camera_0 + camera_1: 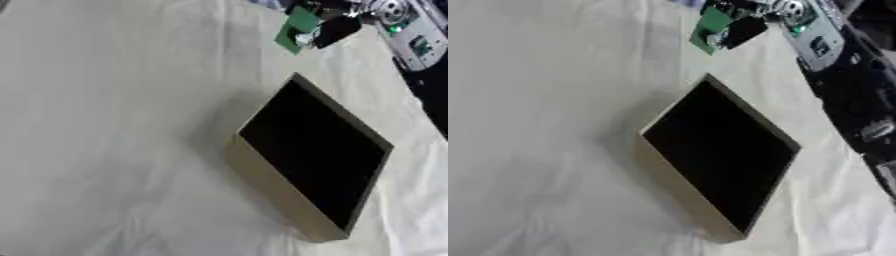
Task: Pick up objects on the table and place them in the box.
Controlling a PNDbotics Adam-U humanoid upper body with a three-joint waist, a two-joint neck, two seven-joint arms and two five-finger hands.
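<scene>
Right hand [335, 30] grips green object [296, 30] beyond box [289, 192].

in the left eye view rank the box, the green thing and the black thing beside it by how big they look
1. Box, by far the largest.
2. and 3. Green thing and black thing: they look alike in size, and both are partly hidden near the right hand, so I won't rank them.
</scene>
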